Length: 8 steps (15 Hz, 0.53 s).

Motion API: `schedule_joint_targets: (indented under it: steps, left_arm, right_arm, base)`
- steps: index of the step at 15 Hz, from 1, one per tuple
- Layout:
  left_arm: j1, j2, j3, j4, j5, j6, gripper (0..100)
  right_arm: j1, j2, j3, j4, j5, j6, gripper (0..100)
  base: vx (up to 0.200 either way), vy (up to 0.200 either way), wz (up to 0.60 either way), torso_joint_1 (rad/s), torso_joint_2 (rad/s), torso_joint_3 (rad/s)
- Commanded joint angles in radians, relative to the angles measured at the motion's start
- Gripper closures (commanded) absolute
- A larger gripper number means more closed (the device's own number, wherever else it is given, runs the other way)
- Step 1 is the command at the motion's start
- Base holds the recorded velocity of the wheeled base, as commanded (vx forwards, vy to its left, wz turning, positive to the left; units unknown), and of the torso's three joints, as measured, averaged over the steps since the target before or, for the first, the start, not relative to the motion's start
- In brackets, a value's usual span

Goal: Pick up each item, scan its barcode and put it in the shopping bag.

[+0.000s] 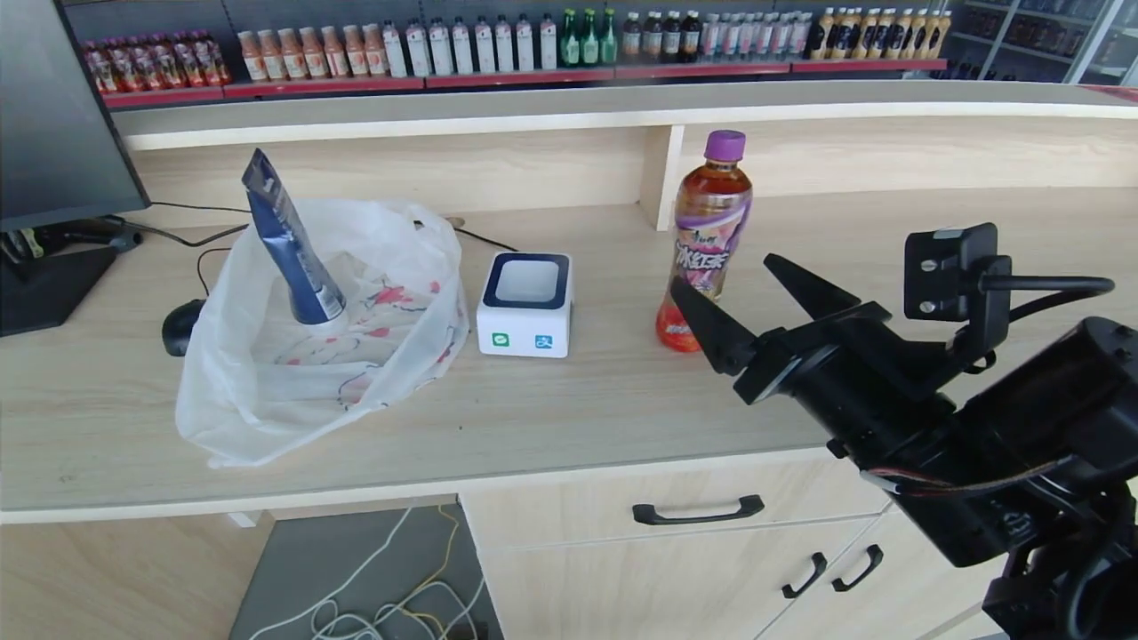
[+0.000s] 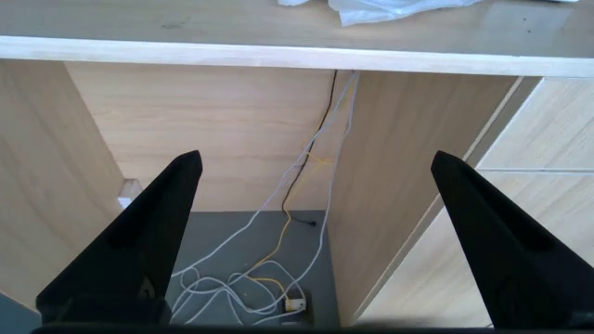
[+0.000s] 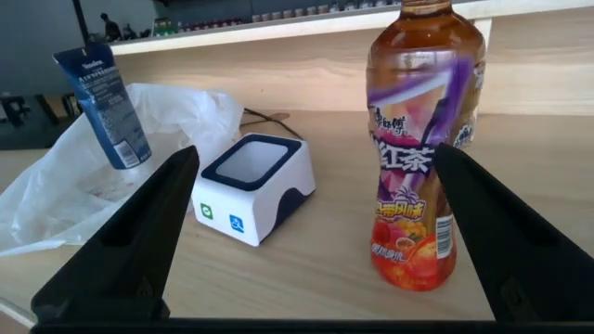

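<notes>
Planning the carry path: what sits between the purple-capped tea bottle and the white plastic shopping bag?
A white cube scanner with a dark rim stands there, plain in the head view.

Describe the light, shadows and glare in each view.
Head view: even light, soft shadow under the shopping bag, pale sheen on the scanner window. Right wrist view: light glows through the bottle. Left wrist view: the left gripper is dark against evenly lit cabinet panels.

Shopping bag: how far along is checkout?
Done: the blue tube stands in the shopping bag. In hand: nothing; the right pincer is open, facing the bottle, not gripping it. Left: the bottle, upright on the counter right of the scanner, needs picking, scanning and bagging. The left pincer is open, higher than the counter's edge.
</notes>
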<state>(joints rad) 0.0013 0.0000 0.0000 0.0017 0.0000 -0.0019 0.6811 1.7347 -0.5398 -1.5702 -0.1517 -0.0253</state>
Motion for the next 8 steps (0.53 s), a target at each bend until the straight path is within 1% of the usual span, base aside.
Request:
schedule_joint_targets:
  steps: [1,6,8]
  left_arm:
    - [0.0,0.0,0.0,0.0,0.0,0.0,0]
    - [0.0,0.0,0.0,0.0,0.0,0.002,0]
    - [0.0,0.0,0.0,0.0,0.0,0.002,0]
  right_arm:
    - [0.003,0.003,0.004,-0.001,0.0,-0.001,0]
    - [0.015,0.002,0.017,-0.001,-0.002,-0.004,0]
    - [0.046,-0.015,0.081,-0.001,-0.039,-0.01,0]
  base:
    - [0.0,-0.2,0.0,-0.002,0.0,0.002]
    - [0.0,0.0,0.0,0.0,0.0,0.0]
    - [0.0,0.0,0.0,0.0,0.0,0.0]
